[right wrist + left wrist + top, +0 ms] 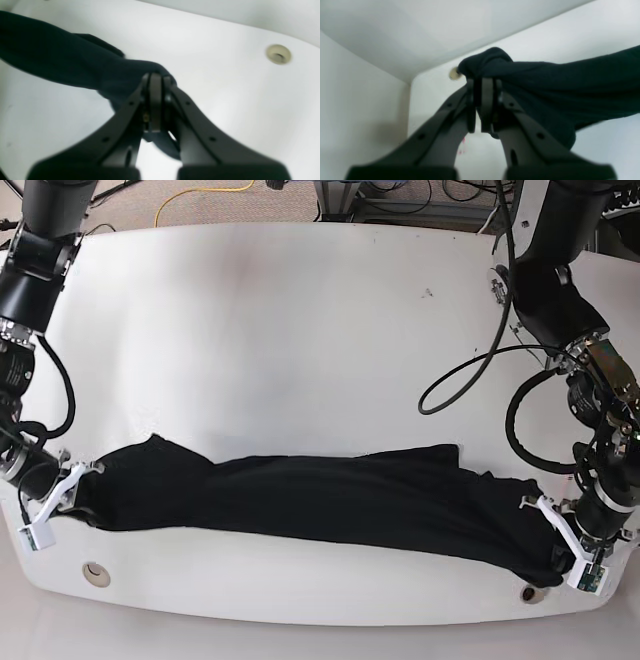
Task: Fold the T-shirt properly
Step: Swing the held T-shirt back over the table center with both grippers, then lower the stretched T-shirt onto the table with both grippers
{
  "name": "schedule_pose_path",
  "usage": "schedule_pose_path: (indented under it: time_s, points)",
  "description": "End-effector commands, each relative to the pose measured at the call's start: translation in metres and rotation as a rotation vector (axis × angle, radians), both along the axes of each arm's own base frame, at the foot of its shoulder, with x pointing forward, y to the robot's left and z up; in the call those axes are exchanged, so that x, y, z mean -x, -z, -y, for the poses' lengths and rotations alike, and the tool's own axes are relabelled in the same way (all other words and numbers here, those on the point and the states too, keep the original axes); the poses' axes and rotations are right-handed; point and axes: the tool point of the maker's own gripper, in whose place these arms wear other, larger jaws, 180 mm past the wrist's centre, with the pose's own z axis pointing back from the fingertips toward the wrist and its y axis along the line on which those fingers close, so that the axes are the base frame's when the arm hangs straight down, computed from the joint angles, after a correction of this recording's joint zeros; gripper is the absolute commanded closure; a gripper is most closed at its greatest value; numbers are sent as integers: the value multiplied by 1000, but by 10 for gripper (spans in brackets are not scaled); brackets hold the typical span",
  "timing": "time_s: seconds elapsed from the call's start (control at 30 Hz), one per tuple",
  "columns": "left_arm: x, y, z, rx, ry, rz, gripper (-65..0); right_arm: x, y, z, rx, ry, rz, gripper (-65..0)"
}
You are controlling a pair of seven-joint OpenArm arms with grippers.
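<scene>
The T-shirt (320, 505) is held stretched in a long dark band above the near part of the white table (300, 330), running almost from one side edge to the other. The left gripper (483, 83) is closed tight on a bunched end of the cloth, and the right gripper (156, 80) is likewise clamped on the opposite end, so the shirt hangs taut between them. The risk from here, as I judge it, is that each grip holds only a small wad of fabric: a further pull apart could slide one end free and let the shirt collapse in a heap. Both ends also hang close to the table's near edge, by the small round holes (97, 574), so slack cloth could slip over it.
</scene>
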Motion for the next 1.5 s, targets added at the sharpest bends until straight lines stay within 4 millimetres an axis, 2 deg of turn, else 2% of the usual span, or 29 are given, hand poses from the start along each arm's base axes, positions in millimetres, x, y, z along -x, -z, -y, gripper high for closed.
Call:
schedule_pose_path:
  time_s: [0.0, 0.3, 0.5, 0.57, 0.83, 0.9, 1.1, 1.17, 1.23, 1.47]
  points:
    - [-1, -12, 0, 3, 6, 43, 0, -1, -20, 5, -3, 2, 61, 0]
    - [9, 15, -4, -3, -7, -24, 0, 1, -2, 8, -21, 16, 18, 0]
    - [17, 24, -6, -17, -16, -45, -1, 0, 3, 12, -29, 29, 5, 0]
    - [31, 44, -7, -30, -23, -89, 0, 10, 15, 15, -23, 39, -30, 0]
    - [60, 70, -17, -52, -61, -154, -1, 32, 41, 15, -33, 57, -89, 0]
    - [73, 87, -25, -50, -85, -197, -1, 43, 52, 11, -41, 55, -109, 0]
    - [84, 111, -30, -40, -91, -260, -3, 54, 67, 4, -45, 44, -145, 0]
    - [85, 118, -31, -29, -90, -274, -3, 58, 73, 0, -47, 40, -159, 0]
    - [77, 136, -27, 23, -60, -292, -7, 58, 85, -11, -54, 26, -175, 0]
    - [64, 157, -27, 100, -39, -305, -15, 51, 100, -26, -43, 22, -173, 0]
